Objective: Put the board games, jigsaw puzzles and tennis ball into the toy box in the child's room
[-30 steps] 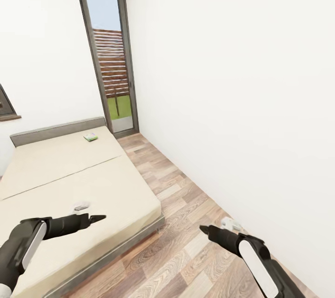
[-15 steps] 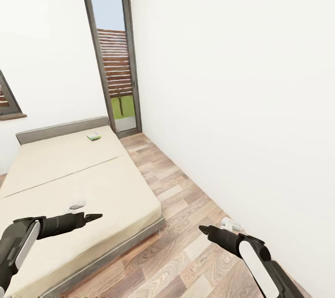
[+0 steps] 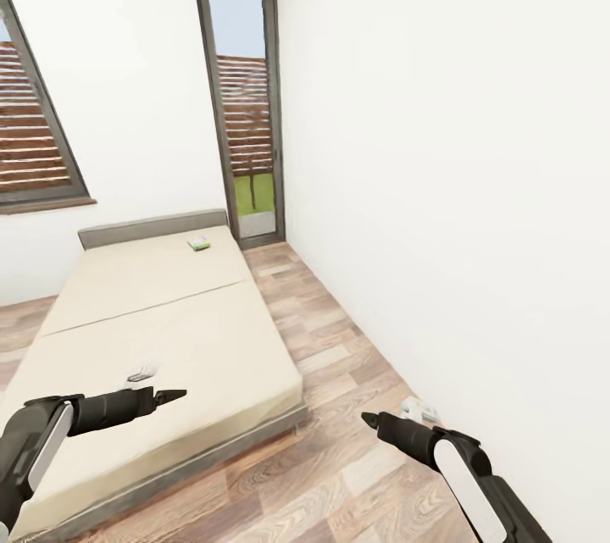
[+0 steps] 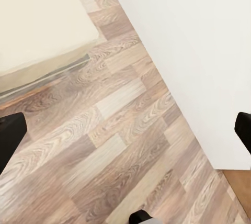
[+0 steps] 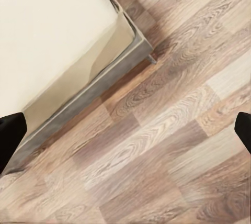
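The bed (image 3: 169,331), beige-sheeted with a grey headboard, lies at the left of the head view. A white-and-green board game (image 3: 199,243) rests on it near the headboard. A small pale flat thing (image 3: 141,374) seen against the sheet near the foot is part of my left arm. My left gripper (image 3: 174,396) hovers open over the bed's near part. My right gripper (image 3: 370,419) hangs open above the wood floor, to the right of the bed. The table, toy box, jigsaw puzzles and tennis ball are out of view.
A white wall (image 3: 440,187) runs close along the right, leaving a strip of plank floor (image 3: 330,357) between it and the bed. A tall dark-framed window (image 3: 246,102) stands at the far end, another window (image 3: 34,136) at the left. A small white part of my right arm shows low by the wall.
The camera has turned left: bed, tall window and wall have shifted right in the picture and the left window has come into view. Both arms keep their pose.
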Robot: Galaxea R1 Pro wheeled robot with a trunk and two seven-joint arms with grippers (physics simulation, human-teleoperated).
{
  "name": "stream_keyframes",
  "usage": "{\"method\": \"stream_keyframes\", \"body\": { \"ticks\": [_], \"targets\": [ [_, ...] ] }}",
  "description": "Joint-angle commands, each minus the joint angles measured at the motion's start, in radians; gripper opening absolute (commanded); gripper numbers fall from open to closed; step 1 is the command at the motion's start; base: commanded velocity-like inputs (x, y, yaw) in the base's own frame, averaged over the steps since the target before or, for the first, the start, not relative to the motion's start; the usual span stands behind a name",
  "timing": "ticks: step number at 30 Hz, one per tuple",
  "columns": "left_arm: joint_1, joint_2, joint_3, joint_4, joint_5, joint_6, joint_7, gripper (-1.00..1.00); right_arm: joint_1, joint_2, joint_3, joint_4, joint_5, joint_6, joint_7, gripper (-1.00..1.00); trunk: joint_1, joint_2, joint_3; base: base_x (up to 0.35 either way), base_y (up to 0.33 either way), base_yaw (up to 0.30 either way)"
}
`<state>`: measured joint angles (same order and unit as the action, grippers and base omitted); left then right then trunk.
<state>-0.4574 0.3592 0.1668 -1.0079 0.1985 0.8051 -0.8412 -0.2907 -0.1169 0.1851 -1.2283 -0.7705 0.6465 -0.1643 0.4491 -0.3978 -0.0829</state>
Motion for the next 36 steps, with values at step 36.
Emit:
{"method": "stream_keyframes", "body": {
  "ticks": [36],
  "targets": [
    [-0.001, 0.0, 0.0, 0.0, 0.001, 0.008, -0.002, 1.0, -0.002, -0.001, 0.015, 0.003, -0.009, -0.001, -0.012, 1.0, 0.001, -0.002, 0.036, 0.077, -0.22, 0.237]
  ]
}}
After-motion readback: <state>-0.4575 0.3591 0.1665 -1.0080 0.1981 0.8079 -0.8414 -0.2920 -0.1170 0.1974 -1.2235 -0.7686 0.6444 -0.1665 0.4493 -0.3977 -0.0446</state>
